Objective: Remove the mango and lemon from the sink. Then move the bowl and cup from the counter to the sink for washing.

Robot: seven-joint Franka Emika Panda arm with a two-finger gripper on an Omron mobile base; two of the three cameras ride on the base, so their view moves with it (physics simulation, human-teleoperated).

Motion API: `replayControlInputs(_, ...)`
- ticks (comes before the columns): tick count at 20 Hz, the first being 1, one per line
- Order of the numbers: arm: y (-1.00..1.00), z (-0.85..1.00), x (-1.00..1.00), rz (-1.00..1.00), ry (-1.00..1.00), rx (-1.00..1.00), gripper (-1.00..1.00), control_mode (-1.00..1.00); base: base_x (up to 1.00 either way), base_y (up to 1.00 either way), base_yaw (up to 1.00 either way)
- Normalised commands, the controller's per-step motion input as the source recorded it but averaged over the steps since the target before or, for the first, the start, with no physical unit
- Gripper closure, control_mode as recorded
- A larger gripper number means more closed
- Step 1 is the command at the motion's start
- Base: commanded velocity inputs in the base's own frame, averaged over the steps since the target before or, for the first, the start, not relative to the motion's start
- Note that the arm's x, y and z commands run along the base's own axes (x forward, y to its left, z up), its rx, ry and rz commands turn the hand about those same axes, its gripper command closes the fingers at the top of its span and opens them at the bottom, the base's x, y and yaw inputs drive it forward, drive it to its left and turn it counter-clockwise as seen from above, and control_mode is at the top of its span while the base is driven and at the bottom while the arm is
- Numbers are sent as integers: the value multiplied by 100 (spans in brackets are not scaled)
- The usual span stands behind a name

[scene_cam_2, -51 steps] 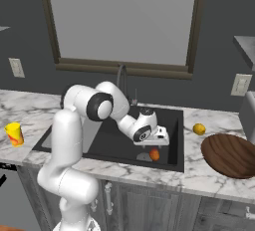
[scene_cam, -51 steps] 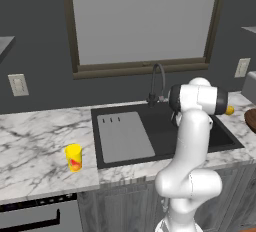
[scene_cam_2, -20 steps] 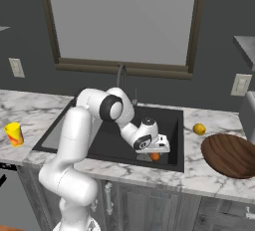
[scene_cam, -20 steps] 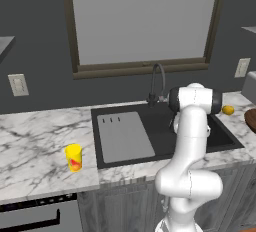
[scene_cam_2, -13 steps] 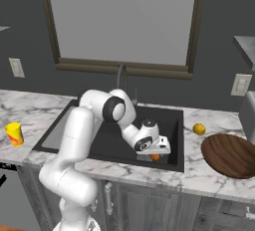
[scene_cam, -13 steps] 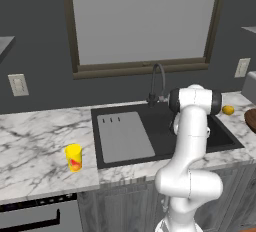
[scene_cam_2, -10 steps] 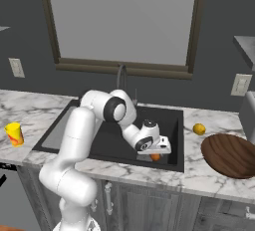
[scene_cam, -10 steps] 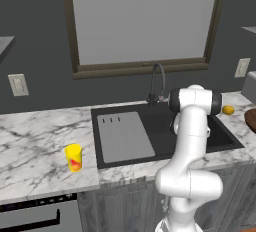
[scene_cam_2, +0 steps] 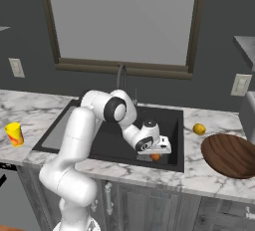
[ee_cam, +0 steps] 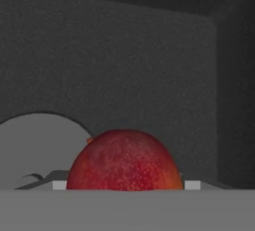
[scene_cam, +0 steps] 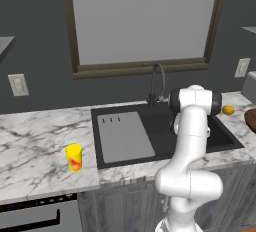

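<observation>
The orange-red mango (scene_cam_2: 156, 157) lies at the front right of the black sink (scene_cam_2: 89, 135). My gripper (scene_cam_2: 157, 151) reaches down into the basin and sits right over it. In the hand view the mango (ee_cam: 124, 160) is very close at the bottom centre, and my fingertips show on either side of it. The yellow lemon (scene_cam_2: 199, 129) rests on the marble counter (scene_cam_2: 209, 175) right of the sink. Beside it stands the dark wooden bowl (scene_cam_2: 230, 155). The yellow cup (scene_cam: 74, 157) stands on the counter left of the sink.
A grey ribbed drainboard (scene_cam: 125, 137) covers the sink's left half. The dark arched faucet (scene_cam: 158, 83) rises behind the basin. A window frame runs above the back wall, with wall outlets (scene_cam_2: 241, 84) on either side.
My hand has sunk lower and forward in the basin, down onto the mango. Lemon, bowl and cup have stayed in place.
</observation>
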Motion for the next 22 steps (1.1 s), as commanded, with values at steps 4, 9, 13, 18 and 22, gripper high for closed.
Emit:
replayControlInputs(4,-6,11,-10,3,0,0,100,-100,0,0,0)
replayControlInputs(9,-7,31,-12,4,0,0,100,-100,0,0,0)
replayControlInputs(13,-13,40,-15,4,0,0,100,-100,0,0,0)
replayControlInputs(18,-6,45,-12,4,0,0,100,-100,0,0,0)
replayControlInputs(22,-2,48,-11,6,0,0,100,-100,0,0,0)
